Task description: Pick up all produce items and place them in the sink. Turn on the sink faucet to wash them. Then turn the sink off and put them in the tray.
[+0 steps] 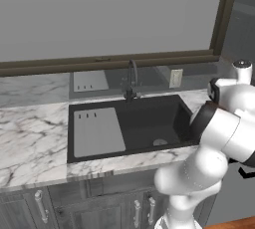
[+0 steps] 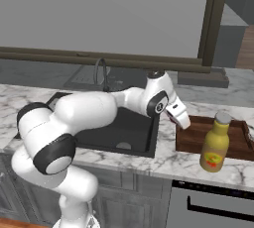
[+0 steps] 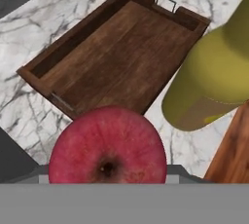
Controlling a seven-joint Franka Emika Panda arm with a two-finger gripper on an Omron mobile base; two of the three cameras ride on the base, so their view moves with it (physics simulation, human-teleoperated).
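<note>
A glossy red apple (image 3: 108, 145), the produce item, sits right in front of the hand camera, low in the hand view. My gripper (image 2: 180, 117) is shut on it, and a bit of red (image 2: 170, 115) shows at the hand in the right base view. The hand hangs just over the left end of the dark wooden tray (image 2: 194, 132), whose bare floor (image 3: 116, 52) lies beyond the apple. To the left of the hand is the black sink (image 1: 149, 118) (image 2: 134, 129). The dark gooseneck sink faucet (image 1: 132, 77) (image 2: 102, 71) stands behind it.
A yellow bottle (image 2: 216, 145) (image 3: 219, 72) with a grey cap stands on the marble counter at the tray's front edge, close to my hand. A light-grey slotted panel (image 1: 97, 132) covers the sink's left part. My own arm crosses over the sink in the right base view.
</note>
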